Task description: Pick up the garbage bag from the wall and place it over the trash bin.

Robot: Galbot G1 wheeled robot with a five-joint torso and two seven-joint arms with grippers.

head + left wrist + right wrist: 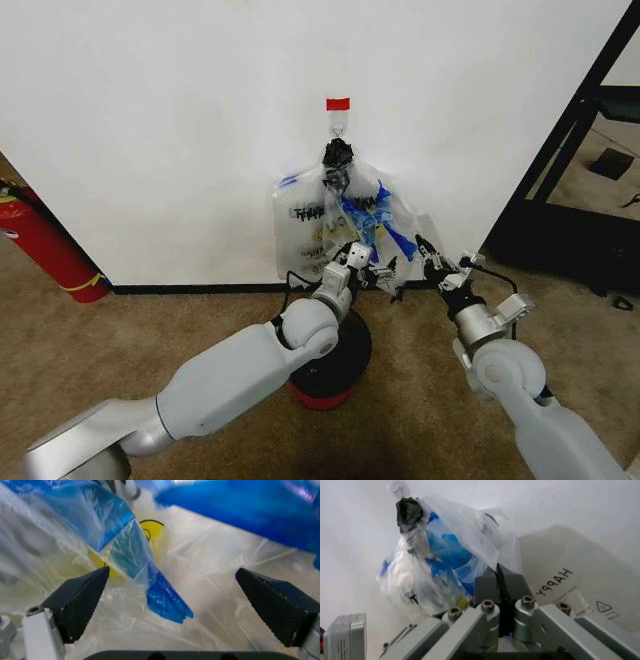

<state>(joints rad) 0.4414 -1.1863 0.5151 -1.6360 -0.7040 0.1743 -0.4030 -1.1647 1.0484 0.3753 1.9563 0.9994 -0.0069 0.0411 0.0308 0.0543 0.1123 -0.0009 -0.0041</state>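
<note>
The garbage bag (377, 215), thin clear film with blue streaks, hangs on the white wall (160, 120) from a hook (338, 126) under a red tape patch (338, 104). My left gripper (375, 268) is up against its lower front. In the left wrist view the left gripper (172, 571) is open, with the bag's yellow smiley print (152, 528) and a blue fold between the pads. My right gripper (425, 252) is at the bag's right edge, and in its wrist view the right gripper (497, 568) is shut on a fold of film (470, 532). The black mesh trash bin (357, 352) with a red base stands on the floor under my left forearm.
A flat bundle of printed bags (298, 225), gathered by a black tie (338, 155), hangs on the same hook behind. A red fire extinguisher (45, 245) leans at the left wall. A dark door frame (575, 120) stands to the right. The floor is tan carpet.
</note>
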